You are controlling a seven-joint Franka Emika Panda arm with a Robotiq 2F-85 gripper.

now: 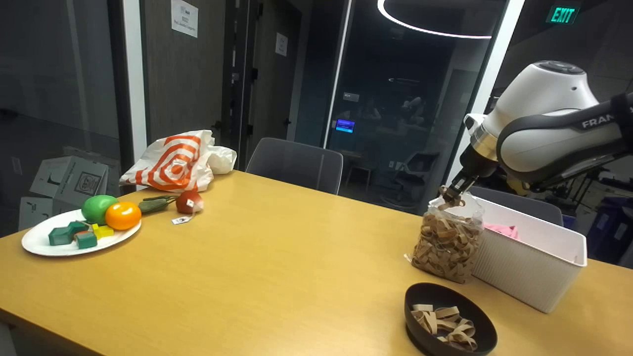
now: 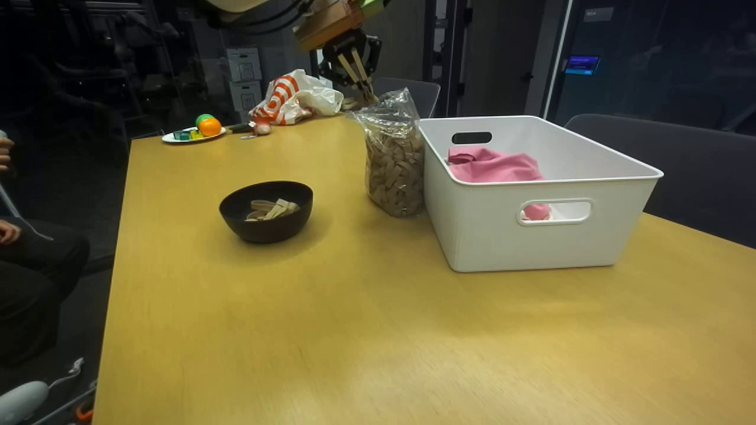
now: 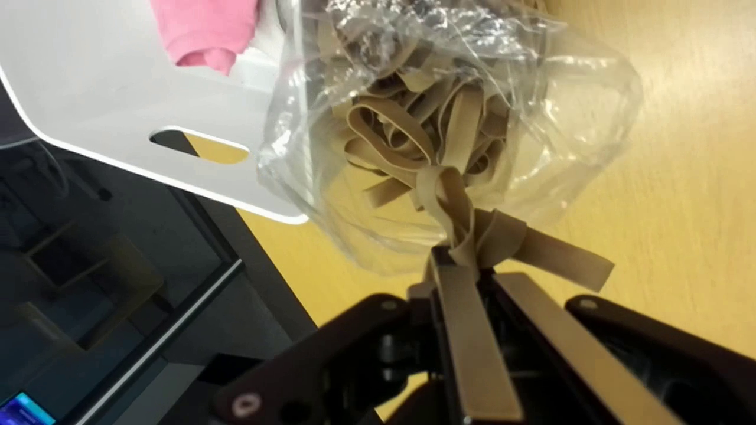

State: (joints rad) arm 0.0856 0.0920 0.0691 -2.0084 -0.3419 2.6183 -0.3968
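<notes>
A few tan bands are pinched between the tips of the gripper, at the open mouth of a clear plastic bag; whether the lowest loops reach inside cannot be told. They are flat, smooth and matt, bent into loops and folds, and in the wrist view one flat end juts out to the side. Many like them fill the lower part of the bag, which stands upright on the table, its top crinkled and shiny. Just beside it is a white bin with pink cloth inside, and near both a dark bowl holds a small heap more. At the table's far end, a white bag carries red-orange rings. Lettering on the arm reads "FRAN" before cutting off; a green sign reads "EXIT". The print on a paper notice is too small to read.
</notes>
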